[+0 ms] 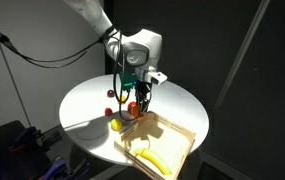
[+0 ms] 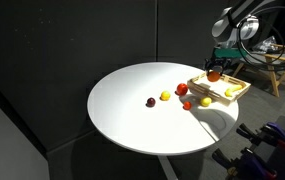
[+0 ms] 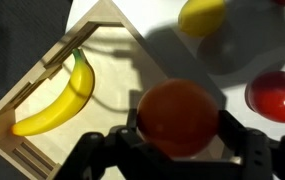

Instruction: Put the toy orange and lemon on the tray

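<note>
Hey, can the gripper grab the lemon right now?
Probably not yet: the gripper is shut on the toy orange. The lemon itself lies uncovered on the table beside the tray.

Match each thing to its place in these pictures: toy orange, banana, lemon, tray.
Things
1. toy orange
2. banana
3. lemon
4. tray

Places
a. lying inside the tray
b. sitting by the edge of the round white table
c. gripped between the jaws
d. on the tabletop, just outside the tray

Pairs: 1-c, 2-a, 3-d, 4-b
</note>
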`<action>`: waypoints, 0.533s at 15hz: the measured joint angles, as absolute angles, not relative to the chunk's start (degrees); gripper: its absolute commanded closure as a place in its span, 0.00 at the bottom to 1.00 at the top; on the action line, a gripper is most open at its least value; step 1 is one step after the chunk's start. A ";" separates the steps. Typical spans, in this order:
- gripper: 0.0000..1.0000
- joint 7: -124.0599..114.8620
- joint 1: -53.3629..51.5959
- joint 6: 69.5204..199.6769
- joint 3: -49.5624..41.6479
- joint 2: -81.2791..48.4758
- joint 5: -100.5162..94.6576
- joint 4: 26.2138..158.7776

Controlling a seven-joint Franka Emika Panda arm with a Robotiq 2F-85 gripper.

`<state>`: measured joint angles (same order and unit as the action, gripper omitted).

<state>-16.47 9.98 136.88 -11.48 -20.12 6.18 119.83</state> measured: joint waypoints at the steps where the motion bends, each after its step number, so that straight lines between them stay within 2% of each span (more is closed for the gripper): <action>1: 0.46 -16.76 10.06 136.88 -11.63 -20.36 6.30 119.42; 4: 0.46 -17.24 10.20 136.87 -11.87 -20.93 6.63 118.54; 5: 0.21 -17.42 10.22 136.87 -11.91 -21.03 6.66 118.40; 8: 0.21 -17.44 10.17 136.88 -11.91 -21.23 6.66 118.49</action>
<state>-17.44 10.17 136.88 -11.91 -21.23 6.66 118.49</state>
